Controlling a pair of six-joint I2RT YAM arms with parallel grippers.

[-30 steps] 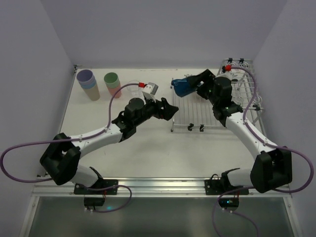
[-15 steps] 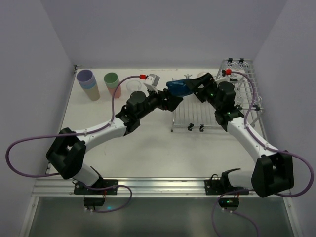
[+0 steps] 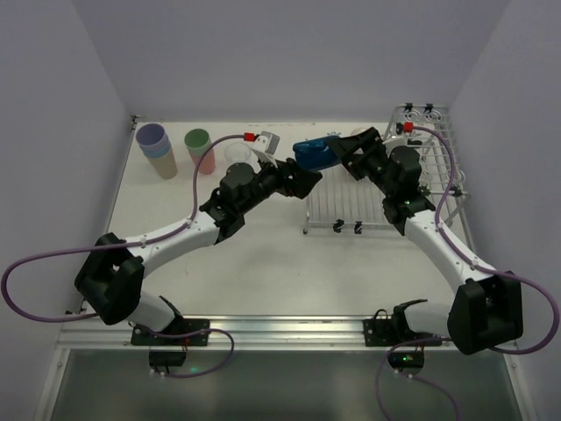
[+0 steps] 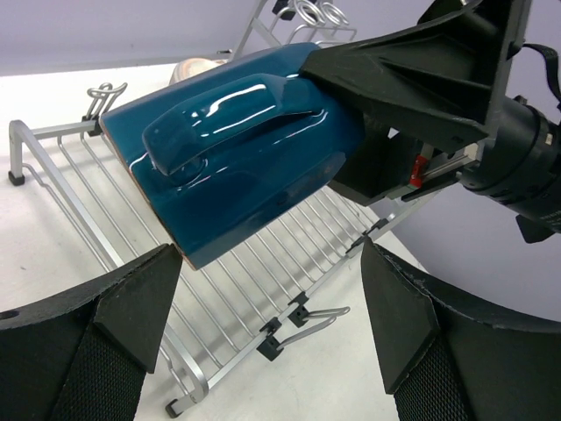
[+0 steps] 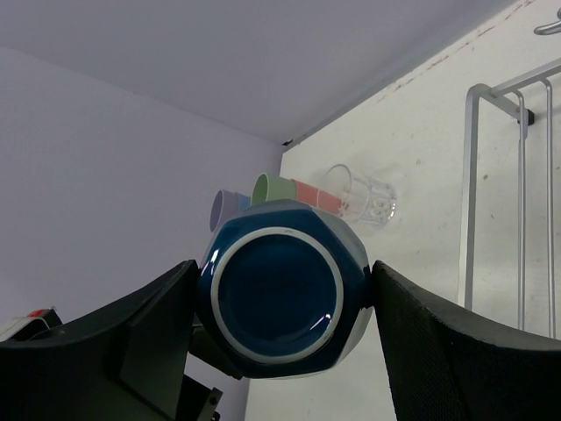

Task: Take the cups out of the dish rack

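My right gripper (image 3: 340,154) is shut on the dark-blue handled mug (image 3: 314,154) and holds it on its side in the air, above the left edge of the silver dish rack (image 3: 379,197). In the right wrist view the mug's base (image 5: 280,289) sits between my pads. My left gripper (image 3: 304,180) is open, just below and beside the mug. In the left wrist view the mug (image 4: 237,149) hangs above my spread fingers (image 4: 131,307), not touching them. A pale mug (image 4: 197,68) shows behind it on the rack.
At the back left stand a lavender-topped stack of tumblers (image 3: 156,149), a green-over-salmon stack (image 3: 200,149) and a clear glass (image 3: 235,153). The rack's taller basket section (image 3: 429,132) is at the far right. Walls close in on both sides.
My right gripper raised and turned the mug a little, still above the rack's left edge. My left gripper swung up and right until it came close under the mug, still open.
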